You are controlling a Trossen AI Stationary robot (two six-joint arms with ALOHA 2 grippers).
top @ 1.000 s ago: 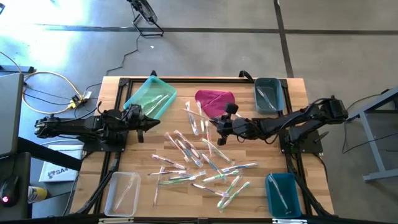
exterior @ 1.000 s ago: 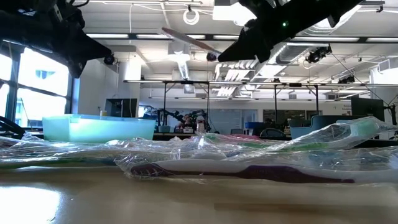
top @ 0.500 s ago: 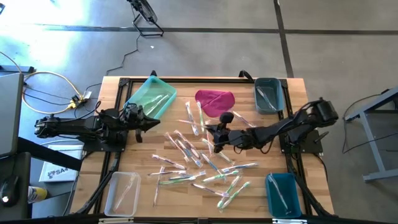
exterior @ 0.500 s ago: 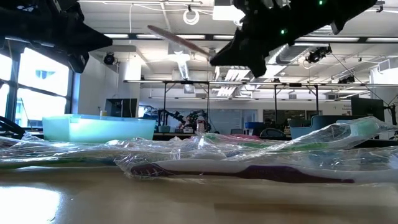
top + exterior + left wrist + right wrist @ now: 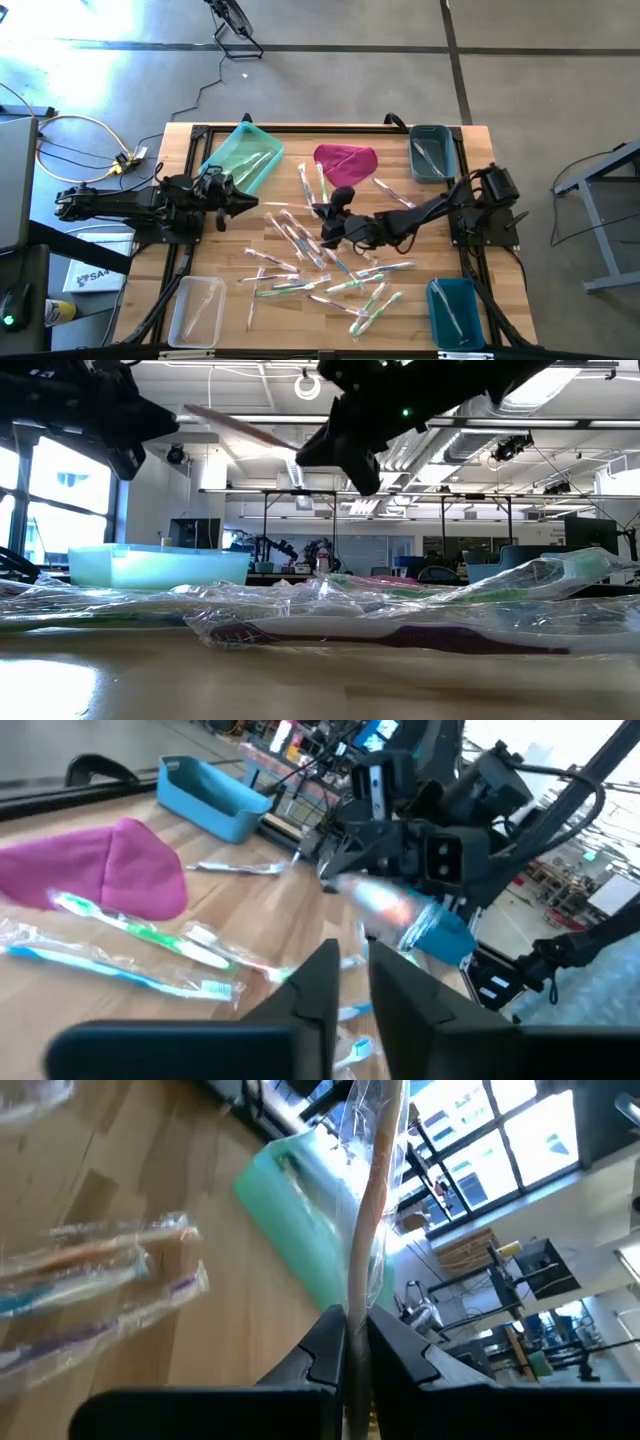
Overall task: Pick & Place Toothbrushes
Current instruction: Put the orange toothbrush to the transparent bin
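High view: the right gripper [image 5: 322, 222] reaches across the middle of the wooden table [image 5: 440, 250], clenched on a pink-handled toothbrush [image 5: 374, 1175] in a clear wrapper. Seen from the right wrist, the wrapped brush stands up from between the two dark fingers [image 5: 322, 1342], which press on it from both sides, with the mint-green bin [image 5: 305, 1240] beyond it. At table height, the same brush [image 5: 235, 428] is carried well above the tabletop, slanting out from the gripper [image 5: 305, 452].

The remaining toothbrushes [image 5: 320, 265] lie scattered over the centre of the table in their shiny wrappers, between a clear bin [image 5: 197, 310] at one near corner and a blue bin [image 5: 455, 313] at the other. A magenta cloth [image 5: 345, 163] sits at the far side, between the mint-green bin [image 5: 243, 155] and a grey-blue bin [image 5: 432, 153], both of which already hold wrapped brushes.

The left gripper [image 5: 250, 204] waits beside the mint-green bin, holding nothing; its wrist camera shows its fingers [image 5: 320, 982] standing slightly apart, a narrow gap between them.
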